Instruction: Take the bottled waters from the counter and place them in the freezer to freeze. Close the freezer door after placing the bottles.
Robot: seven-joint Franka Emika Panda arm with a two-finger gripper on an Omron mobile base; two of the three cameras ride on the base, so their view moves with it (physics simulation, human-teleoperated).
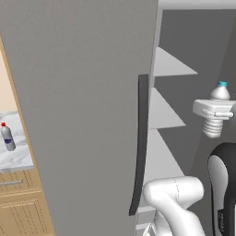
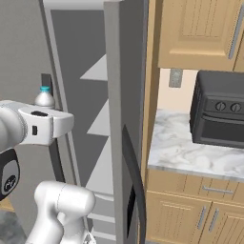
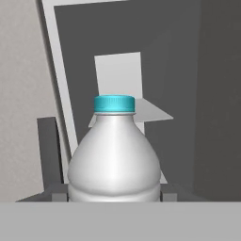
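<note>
Left base view. At right of centre I see the gripper [image 1: 215, 110] clamped across the teal-capped bottle [image 1: 217, 107], which stands upright in the jaws with its cap above the hand and its ribbed base below. Behind it lies the open freezer [image 1: 184, 50], grey-walled, with white shelves [image 1: 169, 64] stepping down the middle of the frame. The freezer door [image 1: 83, 106] stands swung open and fills the left half; its dark bar handle [image 1: 141, 138] runs down the centre. At far left, the red-capped bottle [image 1: 7, 136] stands upright on the marble counter [image 1: 18, 156].

Right base view. At left, the teal cap and shoulder show just above the white hand. I cannot make out the fingertips here. The fridge's other door [image 2: 125, 119] crosses the centre; at right a black toaster oven [image 2: 219, 114] sits on a second marble top.

Hand view. The teal-capped bottle rises at centre bottom, with the fingers [image 3: 57, 193] closed against its two sides; the freezer's interior lies beyond it.
</note>
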